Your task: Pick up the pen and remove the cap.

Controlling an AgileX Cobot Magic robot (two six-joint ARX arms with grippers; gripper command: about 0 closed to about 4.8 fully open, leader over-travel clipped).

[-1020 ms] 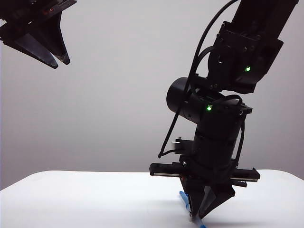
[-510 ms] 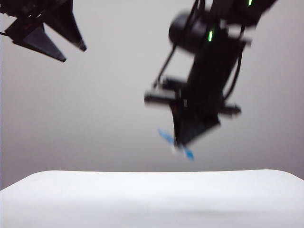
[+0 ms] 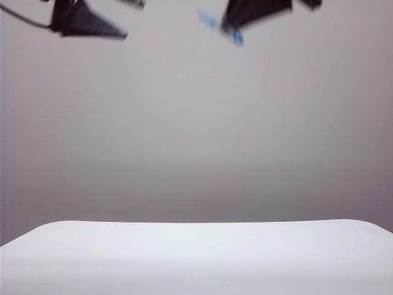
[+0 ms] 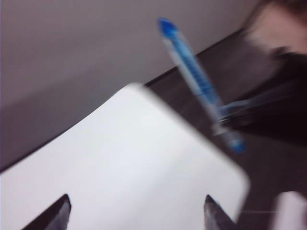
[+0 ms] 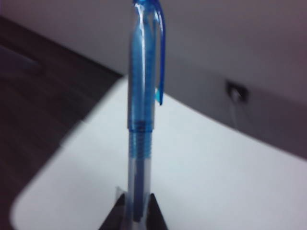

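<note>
My right gripper (image 5: 136, 209) is shut on the clear barrel of the pen (image 5: 139, 165), holding it high above the white table (image 3: 184, 258). The cap (image 5: 144, 67), clear with a blue clip, sits on the pen's far end. In the exterior view the right gripper (image 3: 232, 26) is blurred at the top edge, with the pen's blue ends (image 3: 210, 19) sticking out on both sides. My left gripper (image 4: 136, 208) is open and holds nothing. The pen (image 4: 196, 81) hangs ahead of it. In the exterior view the left gripper (image 3: 126, 21) is at the top left.
The white table (image 4: 120, 158) has a rounded corner and dark floor beyond its edge. A plain grey wall stands behind it.
The right gripper has lifted the pen off the table to the top of the exterior view. The left gripper has opened wider and turned toward the pen.
</note>
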